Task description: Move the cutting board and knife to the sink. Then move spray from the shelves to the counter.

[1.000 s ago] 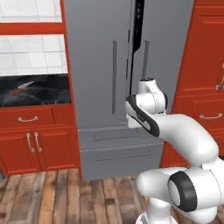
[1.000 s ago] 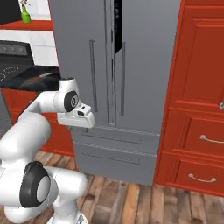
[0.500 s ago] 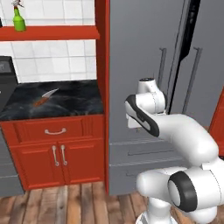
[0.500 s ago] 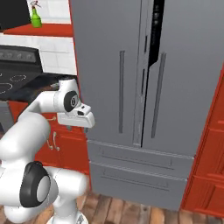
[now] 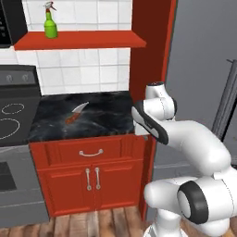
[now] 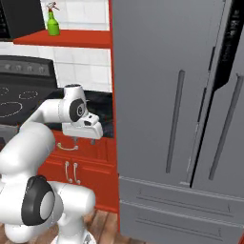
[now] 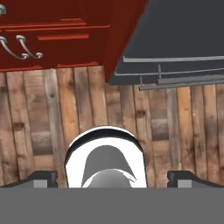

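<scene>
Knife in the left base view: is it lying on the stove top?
No, the knife lies on the black marble counter, right of the stove.

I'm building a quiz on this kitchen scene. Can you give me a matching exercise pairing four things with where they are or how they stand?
Things:
1. spray
2. knife
3. gripper
4. stove

Places or states:
A. lying on the black counter
B. left of the counter
C. standing on the red shelf
D. jaws open, empty, above the wood floor

Pairs: 1-C, 2-A, 3-D, 4-B

Glossy white rounded arm segments, dark joint rings, seemingly cable-free.
</scene>
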Tool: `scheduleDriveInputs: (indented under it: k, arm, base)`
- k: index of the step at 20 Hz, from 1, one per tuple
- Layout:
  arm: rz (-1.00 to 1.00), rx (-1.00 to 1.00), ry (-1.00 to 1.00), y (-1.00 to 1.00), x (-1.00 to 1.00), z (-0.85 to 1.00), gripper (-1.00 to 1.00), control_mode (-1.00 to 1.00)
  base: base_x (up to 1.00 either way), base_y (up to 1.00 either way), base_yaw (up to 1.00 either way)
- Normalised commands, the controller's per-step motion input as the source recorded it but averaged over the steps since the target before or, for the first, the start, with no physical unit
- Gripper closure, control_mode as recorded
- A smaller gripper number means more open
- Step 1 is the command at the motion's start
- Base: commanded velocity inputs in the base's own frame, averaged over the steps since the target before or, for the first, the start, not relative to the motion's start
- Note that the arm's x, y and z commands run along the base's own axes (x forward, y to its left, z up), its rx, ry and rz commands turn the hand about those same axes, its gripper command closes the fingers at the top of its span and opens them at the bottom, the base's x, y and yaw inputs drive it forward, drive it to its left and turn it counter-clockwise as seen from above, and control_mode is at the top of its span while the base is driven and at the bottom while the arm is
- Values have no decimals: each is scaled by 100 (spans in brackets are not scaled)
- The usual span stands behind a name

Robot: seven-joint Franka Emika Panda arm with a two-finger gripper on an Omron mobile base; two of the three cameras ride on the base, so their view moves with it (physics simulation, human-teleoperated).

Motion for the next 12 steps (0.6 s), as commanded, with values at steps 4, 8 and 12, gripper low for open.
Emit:
scheduleDriveInputs:
  k: [4, 8, 12]
  arm:
    - [0, 0, 0, 0, 0, 0, -100, 100]
    - [0, 0, 0, 0, 0, 0, -100, 100]
    - [0, 0, 0, 0, 0, 0, -100, 100]
  base:
    - [58, 73, -4]
    - [61, 68, -4]
    - [60, 49, -4]
